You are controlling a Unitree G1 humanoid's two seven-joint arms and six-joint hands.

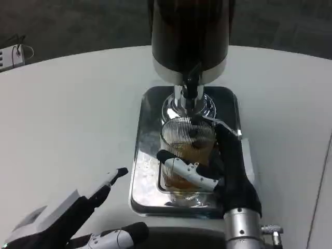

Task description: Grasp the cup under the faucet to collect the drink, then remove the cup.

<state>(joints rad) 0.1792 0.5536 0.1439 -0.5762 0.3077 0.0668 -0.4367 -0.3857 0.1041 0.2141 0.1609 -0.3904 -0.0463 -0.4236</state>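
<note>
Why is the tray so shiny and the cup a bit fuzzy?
Head view: the metal tray mirrors the light, so pale glare patches sit along its left side; the ribbed cup, held by the right hand, looks slightly soft, its ridges smearing together; the dispenser above is dark with little detail; the left hand is cut off by the bottom edge.

Ribbed cup (185, 148) (amber drink inside) below faucet (190, 88).
</note>
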